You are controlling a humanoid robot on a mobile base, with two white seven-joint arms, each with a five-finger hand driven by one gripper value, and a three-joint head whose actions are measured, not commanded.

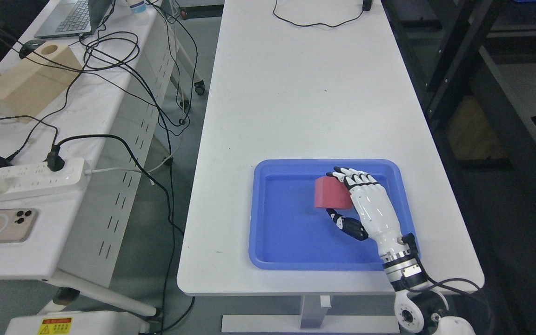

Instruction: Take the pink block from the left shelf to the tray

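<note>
A pink block (329,194) is inside the blue tray (286,242), near its upper middle. My right hand (335,193), white with black fingertips, reaches in from the lower right and is shut on the block: the fingers (354,177) curl over its top right side and the thumb (342,221) sits below it. Whether the block rests on the tray floor or hangs just above it I cannot tell. My left arm does not show.
The tray sits near the front edge of a long white table (305,93). A cable (317,21) lies at its far end. A second table on the left holds a power strip (40,179), a phone (0,225), a wooden box (28,81) and a laptop (75,16). Dark shelving (505,93) stands on the right.
</note>
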